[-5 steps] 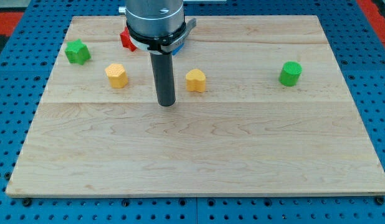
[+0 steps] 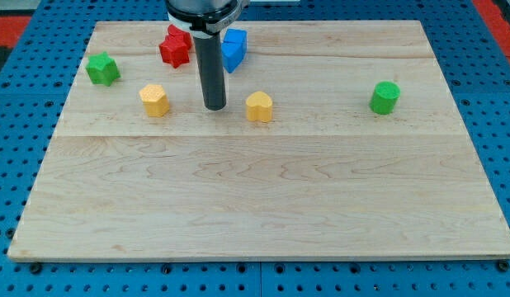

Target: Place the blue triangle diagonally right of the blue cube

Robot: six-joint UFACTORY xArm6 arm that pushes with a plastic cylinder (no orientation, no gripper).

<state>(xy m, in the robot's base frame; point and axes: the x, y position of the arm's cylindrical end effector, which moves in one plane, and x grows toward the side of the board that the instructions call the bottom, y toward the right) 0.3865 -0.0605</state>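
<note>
- We see a light wooden desk [image 2: 263, 206] lying on a blue pegboard surface [image 2: 24, 49]; the desk fills most of the view.
- We carry no claw: our arm ends in a straight dark rod, so nothing is gripped and no opening can be reported.
- My tip [image 2: 214, 107] rests on the desk in the far half, left of centre, between two yellow blocks.
- The yellow block to the tip's left [image 2: 154, 100] stands near it; the yellow heart-shaped block [image 2: 259, 107] stands near it on the right. The tip touches neither.
- Two blue blocks sit close to the desk's far edge, just right of the rod and partly hidden behind it. These are the blue triangle and the blue cube; the triangle is in front, touching the cube or nearly so.
- A red block [image 2: 175, 47], star-like in outline, sits close to the far edge, just left of the rod.
- The blue and red blocks lie further toward the far edge than the tip, one colour on each side of the rod.
- A green block [image 2: 102, 68] stands near the desk's left edge, toward the far left corner.
- A green cylinder [image 2: 384, 97] stands toward the desk's right edge, well apart from every other block.
</note>
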